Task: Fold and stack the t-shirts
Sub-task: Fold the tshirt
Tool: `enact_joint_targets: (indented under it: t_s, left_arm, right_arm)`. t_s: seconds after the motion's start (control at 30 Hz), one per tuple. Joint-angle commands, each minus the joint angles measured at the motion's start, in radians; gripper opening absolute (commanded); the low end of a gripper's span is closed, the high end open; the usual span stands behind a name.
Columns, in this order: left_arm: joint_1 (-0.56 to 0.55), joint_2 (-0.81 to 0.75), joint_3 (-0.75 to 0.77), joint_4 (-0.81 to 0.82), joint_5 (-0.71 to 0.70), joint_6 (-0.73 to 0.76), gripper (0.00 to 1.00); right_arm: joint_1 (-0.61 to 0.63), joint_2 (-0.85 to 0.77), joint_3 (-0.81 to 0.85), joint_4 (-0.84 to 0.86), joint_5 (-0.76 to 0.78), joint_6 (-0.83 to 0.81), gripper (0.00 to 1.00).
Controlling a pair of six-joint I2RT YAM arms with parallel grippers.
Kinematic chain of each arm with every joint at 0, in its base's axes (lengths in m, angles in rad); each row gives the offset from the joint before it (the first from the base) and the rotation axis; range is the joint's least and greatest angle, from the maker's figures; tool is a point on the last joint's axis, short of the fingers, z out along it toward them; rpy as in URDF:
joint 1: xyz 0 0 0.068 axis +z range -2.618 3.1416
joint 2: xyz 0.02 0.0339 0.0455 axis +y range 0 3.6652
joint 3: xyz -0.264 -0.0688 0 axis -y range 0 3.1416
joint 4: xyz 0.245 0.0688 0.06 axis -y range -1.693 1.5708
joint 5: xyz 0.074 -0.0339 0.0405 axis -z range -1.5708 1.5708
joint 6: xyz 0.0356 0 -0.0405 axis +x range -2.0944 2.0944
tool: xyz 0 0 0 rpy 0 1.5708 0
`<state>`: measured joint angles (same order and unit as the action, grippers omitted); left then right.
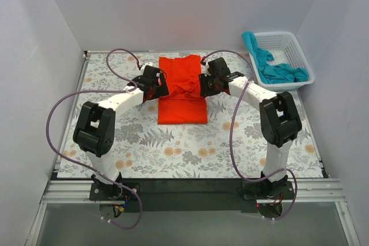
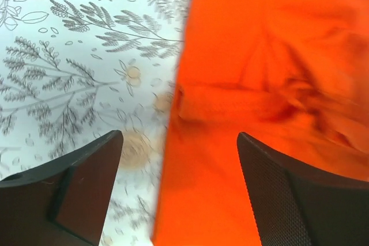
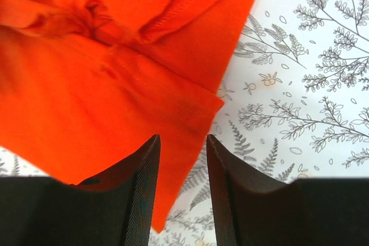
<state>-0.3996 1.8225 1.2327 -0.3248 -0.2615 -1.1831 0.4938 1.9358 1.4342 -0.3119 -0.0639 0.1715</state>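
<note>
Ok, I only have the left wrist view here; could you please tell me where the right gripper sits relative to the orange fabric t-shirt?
Observer: The right gripper is at the opposite, right-hand edge of the orange fabric t-shirt, roughly level with the left gripper.
Operator: Thank you. Are its fingers open?
Observer: Open, but only narrowly, with the shirt's edge under the gap.
Operator: And is any other clothing in sight?
Observer: Yes, bunched teal cloth lies in a white plastic lattice basket at the far right.
</note>
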Motion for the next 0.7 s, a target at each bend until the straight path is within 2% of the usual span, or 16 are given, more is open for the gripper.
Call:
enact_joint_targets:
  t_s: [0.0,0.1,0.13,0.17,0.23,0.27,0.37,0.53,0.67]
  left_arm:
    - [-0.067,-0.176,-0.047,0.03,-0.061,-0.051,0.81]
    - [-0.107,-0.229,-0.122,0.03,-0.025,-0.142,0.68]
    - [-0.117,-0.235,-0.14,0.035,-0.013,-0.18,0.56]
    - [-0.14,-0.23,-0.179,0.042,-0.005,-0.188,0.48]
    - [-0.16,-0.198,-0.202,0.064,0.004,-0.2,0.38]
    - [-0.168,-0.184,-0.209,0.063,0.005,-0.22,0.29]
    - [-0.171,-0.135,-0.226,0.064,0.034,-0.249,0.2]
    - [-0.173,-0.108,-0.246,0.041,0.05,-0.259,0.16]
    - [-0.171,-0.083,-0.256,-0.013,0.134,-0.256,0.16]
  right_arm:
    - [0.063,-0.103,-0.026,0.056,0.039,0.002,0.45]
    - [0.097,-0.103,-0.052,0.112,-0.002,0.014,0.39]
    - [0.104,-0.094,-0.051,0.12,-0.054,0.014,0.37]
    - [0.109,-0.08,-0.034,0.123,-0.075,0.014,0.34]
    - [0.123,-0.035,-0.014,0.125,-0.105,0.022,0.27]
    - [0.124,-0.023,-0.006,0.131,-0.111,0.028,0.24]
    - [0.126,0.047,0.017,0.158,-0.138,0.048,0.17]
    - [0.126,0.141,0.086,0.174,-0.169,0.048,0.15]
    - [0.124,0.193,0.138,0.169,-0.125,0.01,0.14]
